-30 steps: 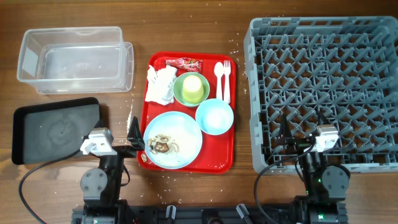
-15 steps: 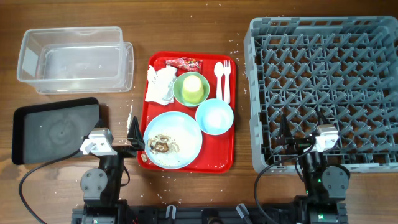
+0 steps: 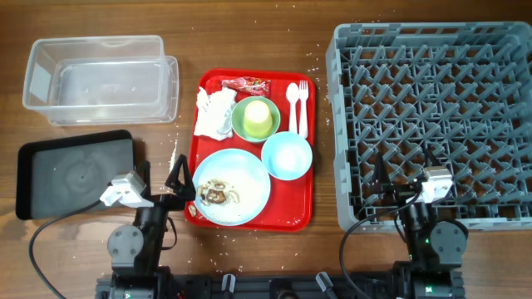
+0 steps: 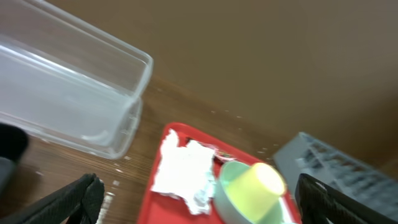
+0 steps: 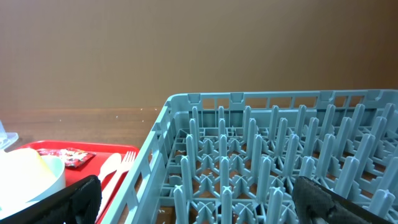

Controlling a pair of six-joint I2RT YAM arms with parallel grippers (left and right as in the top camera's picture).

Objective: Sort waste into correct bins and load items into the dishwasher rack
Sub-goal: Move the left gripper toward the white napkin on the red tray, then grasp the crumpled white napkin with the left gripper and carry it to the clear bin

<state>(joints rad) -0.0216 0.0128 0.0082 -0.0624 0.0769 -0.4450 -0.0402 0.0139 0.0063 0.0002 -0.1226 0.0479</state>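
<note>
Overhead gives the whole layout. The clear tub (image 3: 100, 79) is at back left, with the black tray (image 3: 75, 170) in front of it. The red serving tray (image 3: 291, 212) is mid-table, and the grey rack (image 3: 432, 116) fills the right side.

On the red tray:
- crumpled white napkin (image 3: 214, 112) at back left
- red wrapper (image 3: 245, 84) along the back rim
- white fork (image 3: 302, 104) at back right
- pale green bowl (image 3: 241, 124) with the yellow cup (image 3: 258, 112) sitting inside it
- light blue bowl (image 3: 287, 155) just beside the green one
- large light blue plate (image 3: 245, 178) at front left, carrying brown food scraps (image 3: 216, 193) with white crumbs

The left gripper (image 3: 161, 176) hangs between the black tray and the red tray, just beside the plate's left rim. Its fingers are spread wide and it holds nothing. The right gripper (image 3: 405, 170) sits over the rack's front rows, likewise spread and empty.

The left wrist view (blurred) catches the tub, the napkin, the cup in its bowl and a corner of the rack. The plate falls outside it, but the black tray's edge shows at the left. The right wrist view looks low along the rack's upright pegs and near wall, with the wrapper and fork at lower left.

For room to move, a strip of bare table (image 3: 249, 33) runs behind everything. Narrower gaps separate the tub from the red tray and the red tray from the rack. The rack reaches the right edge of the overhead view.
</note>
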